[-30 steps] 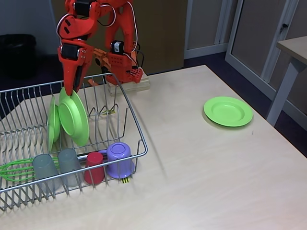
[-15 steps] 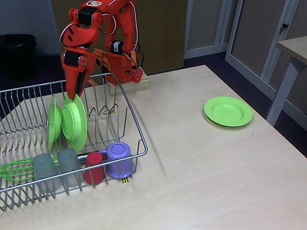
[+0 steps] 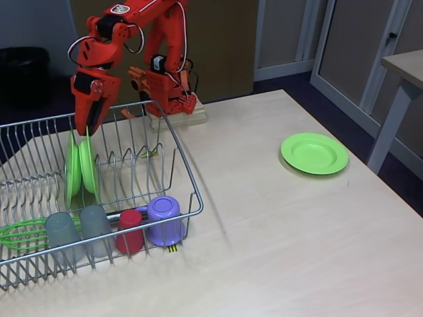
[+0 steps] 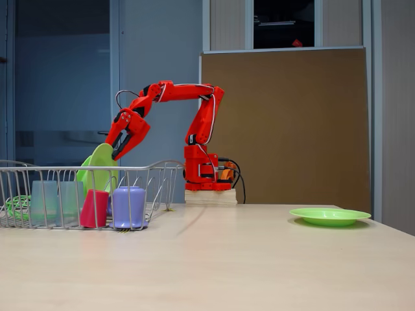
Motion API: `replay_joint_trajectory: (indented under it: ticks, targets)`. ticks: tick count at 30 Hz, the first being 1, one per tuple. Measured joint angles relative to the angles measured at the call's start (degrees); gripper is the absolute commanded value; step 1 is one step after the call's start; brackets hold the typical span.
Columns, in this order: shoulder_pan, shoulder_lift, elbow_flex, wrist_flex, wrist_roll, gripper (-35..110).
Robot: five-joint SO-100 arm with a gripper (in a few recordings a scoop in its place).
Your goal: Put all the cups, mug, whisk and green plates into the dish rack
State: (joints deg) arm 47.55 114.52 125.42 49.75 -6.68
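We see the hand (image 3: 84, 129) over the far left of the dish rack (image 3: 173, 142), gripping the top rim of the right-hand plate (image 3: 88, 166), which stands on edge beside a second upright plate (image 3: 71, 170). The third plate (image 3: 314, 153) lies flat on the tabletop (image 3: 277, 231), well right of the hand.

Three green plates: two (image 3: 73, 170) (image 3: 88, 165) on edge in the dish rack (image 3: 185, 177), one (image 3: 314, 153) near the table's (image 3: 277, 251) right edge. Two grey cups (image 3: 63, 232) (image 3: 96, 226), one red cup (image 3: 130, 231), one mug (image 3: 164, 219), one whisk (image 3: 20, 233).
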Motion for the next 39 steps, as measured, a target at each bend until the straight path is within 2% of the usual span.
replay_joint_trajectory:
  ticks: [2, 9, 28, 39]
  targets:
    - [0.0, -0.7, 0.97, -0.18, -0.7, 13]
    - [-0.44, 4.31, 3.34, 2.11, -1.67, 17]
    - [-1.14, 12.13, 4.66, 11.69, -0.62, 20]
    - [-9.14, 23.38, 0.53, 21.62, 0.62, 21]
